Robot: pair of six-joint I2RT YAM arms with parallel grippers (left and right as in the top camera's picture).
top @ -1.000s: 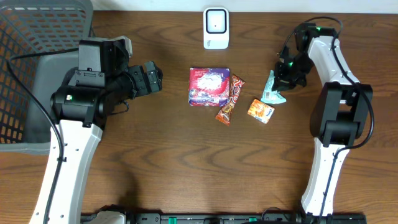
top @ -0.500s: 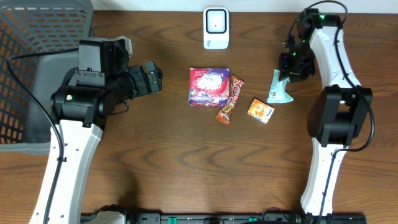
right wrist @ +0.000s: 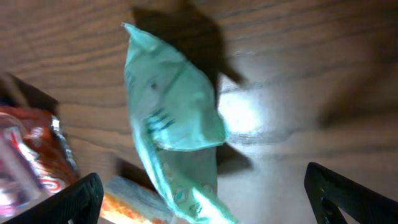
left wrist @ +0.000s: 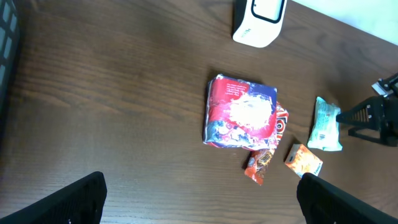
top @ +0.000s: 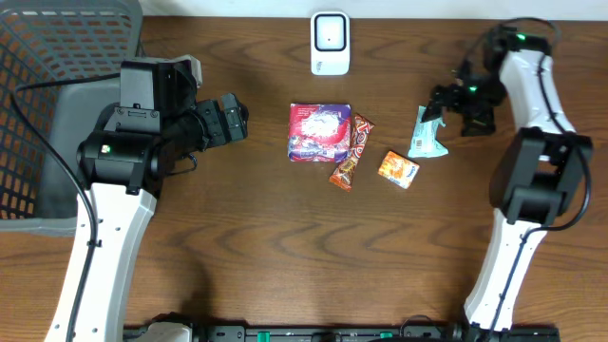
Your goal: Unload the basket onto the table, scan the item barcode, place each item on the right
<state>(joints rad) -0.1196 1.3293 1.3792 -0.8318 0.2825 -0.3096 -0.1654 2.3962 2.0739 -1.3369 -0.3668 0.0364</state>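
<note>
On the desk point(top: 285, 247), the pale green packet point(top: 426, 133) lies just beside the wide-open right claw point(top: 448, 101); the left claw point(top: 231, 119) gapes empty. It looks light, crinkly and slippery, so pinch a sealed end.

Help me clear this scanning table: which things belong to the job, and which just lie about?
Job: scanner; teal packet, likely the item being scanned.
Lying about, for now: red pack; candy bar; orange pack; basket.
</note>
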